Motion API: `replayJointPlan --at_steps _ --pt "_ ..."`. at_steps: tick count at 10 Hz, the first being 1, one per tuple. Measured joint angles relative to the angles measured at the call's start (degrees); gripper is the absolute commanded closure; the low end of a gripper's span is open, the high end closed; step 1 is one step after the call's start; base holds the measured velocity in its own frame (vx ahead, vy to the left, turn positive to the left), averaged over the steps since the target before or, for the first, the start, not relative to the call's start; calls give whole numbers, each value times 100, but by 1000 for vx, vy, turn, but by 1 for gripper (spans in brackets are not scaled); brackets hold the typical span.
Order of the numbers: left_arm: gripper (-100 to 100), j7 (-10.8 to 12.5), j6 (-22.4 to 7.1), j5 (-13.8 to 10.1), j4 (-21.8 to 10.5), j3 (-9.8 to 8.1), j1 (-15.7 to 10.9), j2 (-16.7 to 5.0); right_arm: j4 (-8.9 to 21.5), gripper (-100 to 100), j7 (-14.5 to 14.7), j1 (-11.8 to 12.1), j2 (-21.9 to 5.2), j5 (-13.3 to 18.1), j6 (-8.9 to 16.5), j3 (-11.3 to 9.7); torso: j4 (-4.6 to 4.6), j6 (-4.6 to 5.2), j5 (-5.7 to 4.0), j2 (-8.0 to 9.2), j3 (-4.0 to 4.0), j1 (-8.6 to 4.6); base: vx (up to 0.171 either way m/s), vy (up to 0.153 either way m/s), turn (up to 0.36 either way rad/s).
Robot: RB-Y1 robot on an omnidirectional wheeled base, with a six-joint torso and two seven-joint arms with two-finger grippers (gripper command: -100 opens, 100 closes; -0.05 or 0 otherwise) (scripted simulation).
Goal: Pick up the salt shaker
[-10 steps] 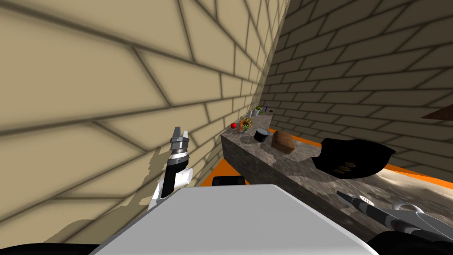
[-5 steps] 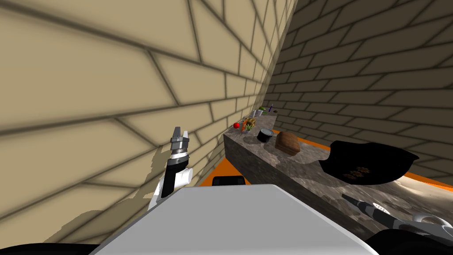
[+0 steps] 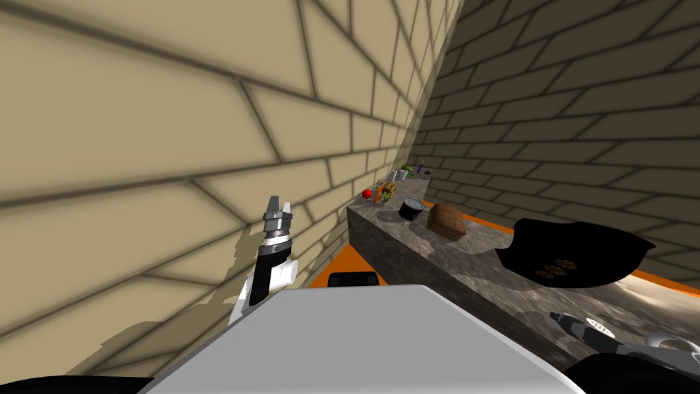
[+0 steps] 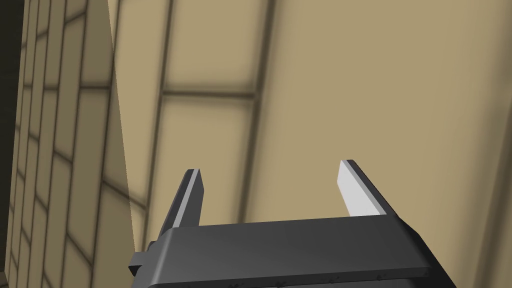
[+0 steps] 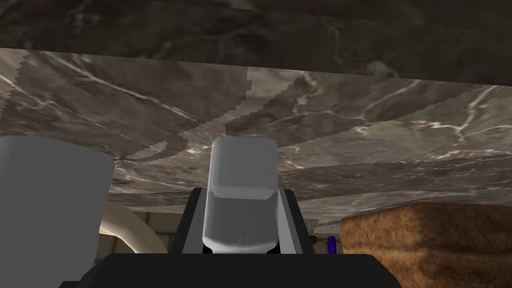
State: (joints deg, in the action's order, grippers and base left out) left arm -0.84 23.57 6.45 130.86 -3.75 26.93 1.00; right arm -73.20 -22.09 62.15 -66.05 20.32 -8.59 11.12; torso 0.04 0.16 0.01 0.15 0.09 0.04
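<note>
Over the tabletop (image 5: 350, 115), the salt shaker (image 5: 243, 170) is gripped by its sides in the right hand (image 5: 243, 195); off the tabletop's end, the left hand (image 4: 270, 167) is held wide open.

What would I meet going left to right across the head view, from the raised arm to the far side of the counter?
left gripper → red ball → dark round tin → brown loaf → black basin
</note>
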Motion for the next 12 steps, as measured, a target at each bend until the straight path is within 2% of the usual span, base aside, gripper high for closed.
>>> replayJointPlan --at_steps 2,3,4,12 --pt "0 0 0 0 0 0 0 0 2 100 0 2 1 0 3 0 0 -3 -1 -2 -1 0 0 0 0" --pt "0 0 0 0 0 0 0 0 3 0 1 2 1 1 4 0 0 -3 -1 -2 -1 0 0 0 0" --pt "0 0 0 0 0 0 0 0 3 100 1 2 1 1 4 0 0 -3 -1 -2 -1 0 20 -26 -101" --pt "0 0 0 0 0 0 0 0 -1026 100 1146 555 -40 -1054 453 278 1 -4 -2 -6 -3 -5 25 -31 -92"
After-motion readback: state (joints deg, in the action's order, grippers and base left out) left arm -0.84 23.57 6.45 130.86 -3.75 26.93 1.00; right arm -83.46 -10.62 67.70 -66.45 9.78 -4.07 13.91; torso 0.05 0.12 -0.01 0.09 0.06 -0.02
